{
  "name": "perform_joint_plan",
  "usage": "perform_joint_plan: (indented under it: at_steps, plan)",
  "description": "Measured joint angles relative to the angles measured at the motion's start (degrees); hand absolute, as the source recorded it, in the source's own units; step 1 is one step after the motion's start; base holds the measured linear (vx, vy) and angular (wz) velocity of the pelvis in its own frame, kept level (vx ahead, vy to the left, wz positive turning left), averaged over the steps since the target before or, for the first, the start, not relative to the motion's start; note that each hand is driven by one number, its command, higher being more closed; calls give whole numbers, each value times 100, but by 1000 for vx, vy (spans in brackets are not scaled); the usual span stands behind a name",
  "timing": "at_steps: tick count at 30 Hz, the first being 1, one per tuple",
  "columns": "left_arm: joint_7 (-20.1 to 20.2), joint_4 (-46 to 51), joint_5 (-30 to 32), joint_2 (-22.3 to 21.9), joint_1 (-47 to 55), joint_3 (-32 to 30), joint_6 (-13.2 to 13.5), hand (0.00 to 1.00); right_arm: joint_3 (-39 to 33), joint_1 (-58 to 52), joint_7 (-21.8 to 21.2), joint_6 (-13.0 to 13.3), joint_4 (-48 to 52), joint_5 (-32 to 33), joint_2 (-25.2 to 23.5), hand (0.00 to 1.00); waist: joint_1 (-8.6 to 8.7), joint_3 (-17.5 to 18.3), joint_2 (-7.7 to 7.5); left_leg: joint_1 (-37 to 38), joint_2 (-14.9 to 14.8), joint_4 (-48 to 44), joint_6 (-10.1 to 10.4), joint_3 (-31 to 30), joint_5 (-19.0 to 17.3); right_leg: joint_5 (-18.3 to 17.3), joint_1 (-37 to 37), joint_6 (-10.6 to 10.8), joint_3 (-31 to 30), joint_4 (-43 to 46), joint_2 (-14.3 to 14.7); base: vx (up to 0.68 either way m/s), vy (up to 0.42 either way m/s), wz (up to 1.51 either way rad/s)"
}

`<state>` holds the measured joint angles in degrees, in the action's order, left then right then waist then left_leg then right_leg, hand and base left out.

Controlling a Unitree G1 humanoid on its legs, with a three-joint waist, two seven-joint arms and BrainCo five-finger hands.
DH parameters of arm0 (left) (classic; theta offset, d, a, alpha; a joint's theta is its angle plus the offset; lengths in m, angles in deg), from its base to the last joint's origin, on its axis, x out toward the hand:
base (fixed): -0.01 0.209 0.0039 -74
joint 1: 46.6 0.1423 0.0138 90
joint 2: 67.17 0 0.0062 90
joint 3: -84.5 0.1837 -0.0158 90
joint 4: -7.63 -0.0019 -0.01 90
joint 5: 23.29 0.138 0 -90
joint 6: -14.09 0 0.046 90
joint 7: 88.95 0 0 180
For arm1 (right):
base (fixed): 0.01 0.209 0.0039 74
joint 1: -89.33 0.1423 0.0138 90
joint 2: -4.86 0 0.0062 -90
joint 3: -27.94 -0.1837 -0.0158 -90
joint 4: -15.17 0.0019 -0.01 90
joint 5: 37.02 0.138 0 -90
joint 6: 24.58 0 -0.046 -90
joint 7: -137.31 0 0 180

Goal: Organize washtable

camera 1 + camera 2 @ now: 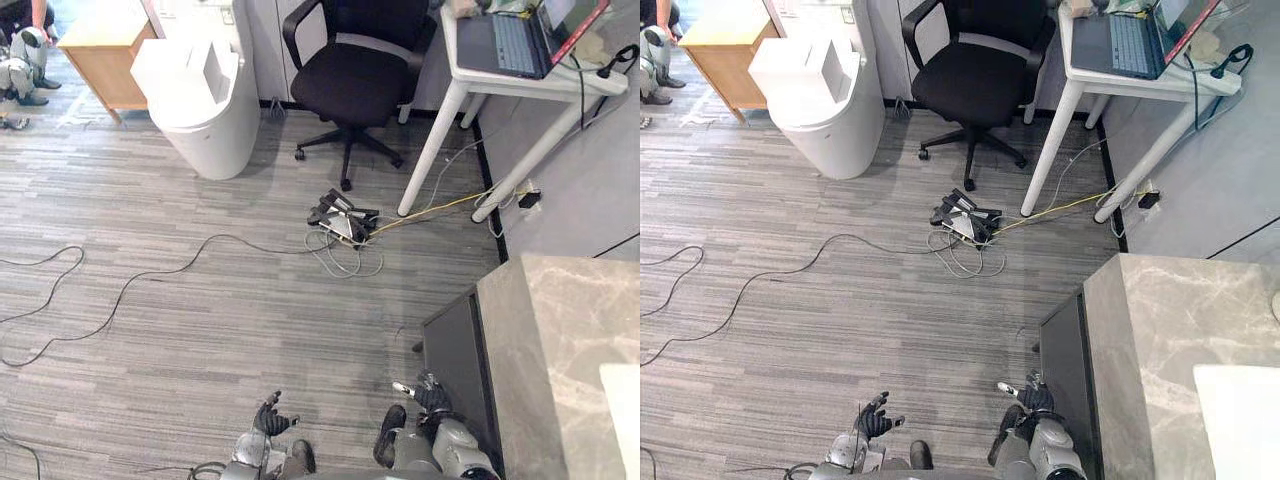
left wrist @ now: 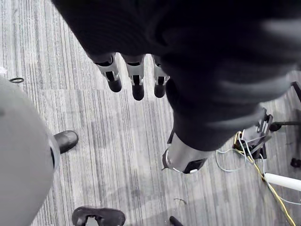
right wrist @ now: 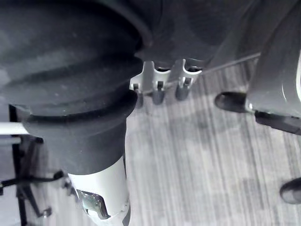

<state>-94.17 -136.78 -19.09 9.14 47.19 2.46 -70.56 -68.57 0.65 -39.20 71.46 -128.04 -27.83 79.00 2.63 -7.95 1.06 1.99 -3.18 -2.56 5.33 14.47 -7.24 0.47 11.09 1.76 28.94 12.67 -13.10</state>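
Where the lower right of the head views falls, the washtable (image 1: 565, 320) stands: pale grey marbled top, dark front face turned toward the open floor (image 1: 200, 300). On its top, at the far right edge, lies a white flat-cornered slab (image 1: 1240, 420), cut by the frame; what it is, cannot tell.

Right hand (image 1: 432, 395) hangs low over the floor, just beside the near corner of the washtable's dark front. Whether it touches that face, cannot tell. Its fingers (image 3: 158, 96) show in its own wrist view as a straight, loose row pointing down at the floor, with nothing between them.

Left hand (image 1: 268, 418) hangs low as well, to the left of the right hand and well apart from the washtable. Its fingers (image 2: 137, 88) are extended and slack, thumb apart, empty, striped grey floor beyond them.

Farther out, mid-floor: a dark power strip (image 1: 342, 215) in a tangle of pale cords, a yellow cable (image 1: 440, 208) running from it toward the legs of a white desk (image 1: 432, 150). Desk stands beyond the washtable, an open laptop (image 1: 510, 45) on top. Left of the desk, a black office chair (image 1: 350, 80) on castors. Left again, a white toilet, and beside that a low wooden cabinet (image 1: 100, 50).
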Motion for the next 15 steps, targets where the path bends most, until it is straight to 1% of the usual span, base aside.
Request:
perform_joint_plan:
  at_steps: [4,6,10,12,13,14,15]
  plan:
    - [8,-37,0,2,13,-1,2,0,88,0,0,-1,-36,-87,25,0,4,-8,-13,206,58,183,-44,-14,74,4,-54,6,-3,164,-103,-94,17,3]
    - [8,-35,-1,4,11,-3,20,0,132,7,-2,-3,-176,-88,30,0,3,-40,-58,339,87,271,-47,-39,140,3,-143,6,-1,216,-117,-94,-24,6]
    - [8,-22,1,5,3,-5,29,0,201,-65,-39,-12,-226,-127,38,0,24,-120,-123,381,157,303,-210,-192,245,-1,-178,8,64,369,-231,-128,-19,17]
    - [2,-14,8,14,-4,3,33,0,200,-69,-68,-7,-222,-211,55,0,46,-182,-176,381,226,296,-292,-385,237,-98,-174,22,23,659,-370,-148,-8,39]
    - [-3,8,57,23,-8,13,32,0,194,-52,-100,4,-209,-214,90,0,107,-252,-212,363,269,215,-476,-642,71,-197,-129,24,-288,983,-446,-156,-14,71]
    - [-6,23,71,38,-8,31,30,0,190,-58,-115,11,-178,-215,113,0,149,-288,-251,329,313,115,-546,-933,22,-238,-23,-36,-757,1300,-461,-143,-40,109]
    - [-4,37,83,66,-13,42,24,0,191,-76,-126,14,-163,-220,129,0,188,-340,-224,206,300,-59,-595,-1259,-12,-398,162,-73,-1554,1573,-299,-101,-64,105]
